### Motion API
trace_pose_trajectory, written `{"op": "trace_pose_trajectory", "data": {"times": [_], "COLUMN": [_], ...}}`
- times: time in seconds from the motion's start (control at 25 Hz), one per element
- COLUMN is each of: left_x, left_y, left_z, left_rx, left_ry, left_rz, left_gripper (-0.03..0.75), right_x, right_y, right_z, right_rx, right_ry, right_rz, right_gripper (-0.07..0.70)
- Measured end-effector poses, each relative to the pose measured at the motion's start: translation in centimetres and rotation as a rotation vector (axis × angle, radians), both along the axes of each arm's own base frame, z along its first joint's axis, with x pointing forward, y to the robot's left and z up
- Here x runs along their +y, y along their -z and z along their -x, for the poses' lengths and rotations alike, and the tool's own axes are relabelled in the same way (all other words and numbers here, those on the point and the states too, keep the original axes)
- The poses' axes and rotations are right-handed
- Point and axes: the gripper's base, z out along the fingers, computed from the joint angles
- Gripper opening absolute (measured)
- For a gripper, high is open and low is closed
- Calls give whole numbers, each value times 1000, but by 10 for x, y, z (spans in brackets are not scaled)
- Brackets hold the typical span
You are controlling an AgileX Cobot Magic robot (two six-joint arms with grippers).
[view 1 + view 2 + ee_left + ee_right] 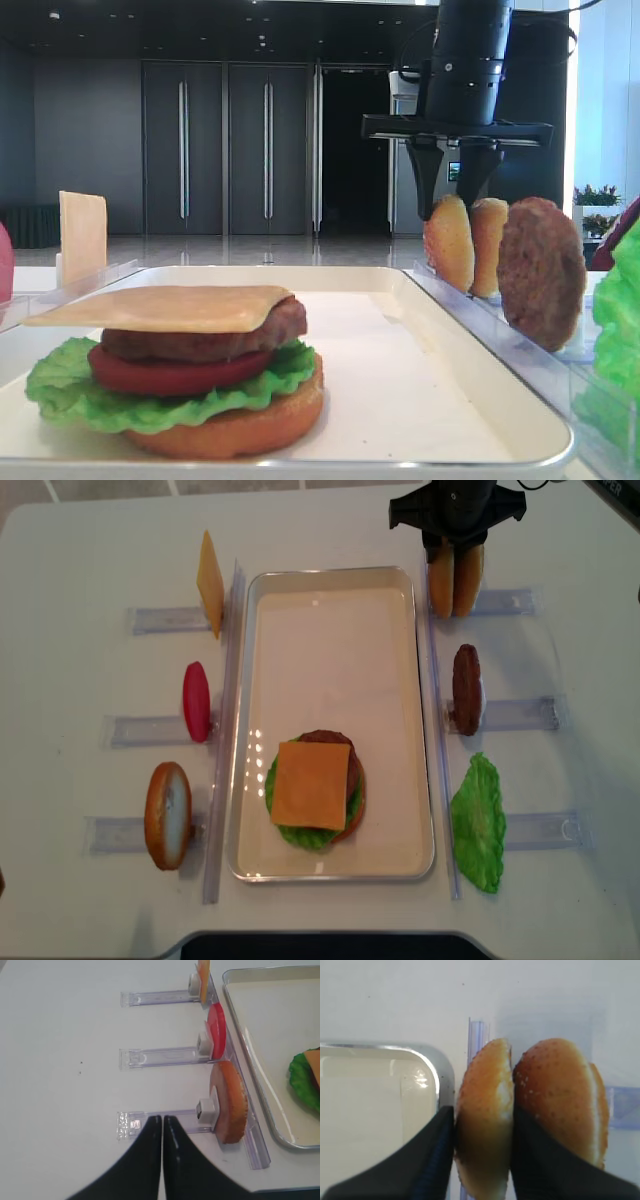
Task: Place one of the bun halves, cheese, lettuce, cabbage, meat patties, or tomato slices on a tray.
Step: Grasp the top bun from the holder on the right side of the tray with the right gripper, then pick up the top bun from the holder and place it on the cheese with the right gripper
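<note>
Two domed speckled bun halves stand on edge side by side in a clear rack right of the white tray (330, 572). My right gripper (483, 1110) reaches down over them, shut on the bun half (485, 1075) nearest the tray. One finger presses its outer face and the other sits in the gap against the second bun half (555, 1090). From the front, the right gripper (450, 205) hangs over the held bun half (448, 243). On the tray lies a stack of bun base, lettuce, tomato and patty, with cheese (312, 785) on top. My left gripper (162, 1119) is shut and holds nothing.
Right of the tray, clear racks hold a meat patty (466, 688) and a lettuce leaf (478, 820). Left of it, racks hold a cheese slice (210, 583), a tomato slice (196, 700) and a bun base (230, 1102) next to my left gripper.
</note>
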Motion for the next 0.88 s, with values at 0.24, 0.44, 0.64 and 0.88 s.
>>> {"op": "trace_pose_trajectory", "data": {"times": [0.24, 0.44, 0.64, 0.88], "left_x": [0, 0, 0, 0], "left_y": [0, 0, 0, 0], "left_z": [0, 0, 0, 0], "left_rx": [0, 0, 0, 0], "left_ry": [0, 0, 0, 0], "left_rz": [0, 0, 0, 0], "left_gripper": [-7, -7, -7, -7], "right_x": [0, 0, 0, 1], "right_y": [0, 0, -4, -25], "right_z": [0, 0, 1, 0], "right_rx": [-1, -1, 15, 23], "right_ry": [-1, -1, 1, 4], "right_rz": [0, 0, 3, 1], "right_gripper": [251, 251, 251, 251]}}
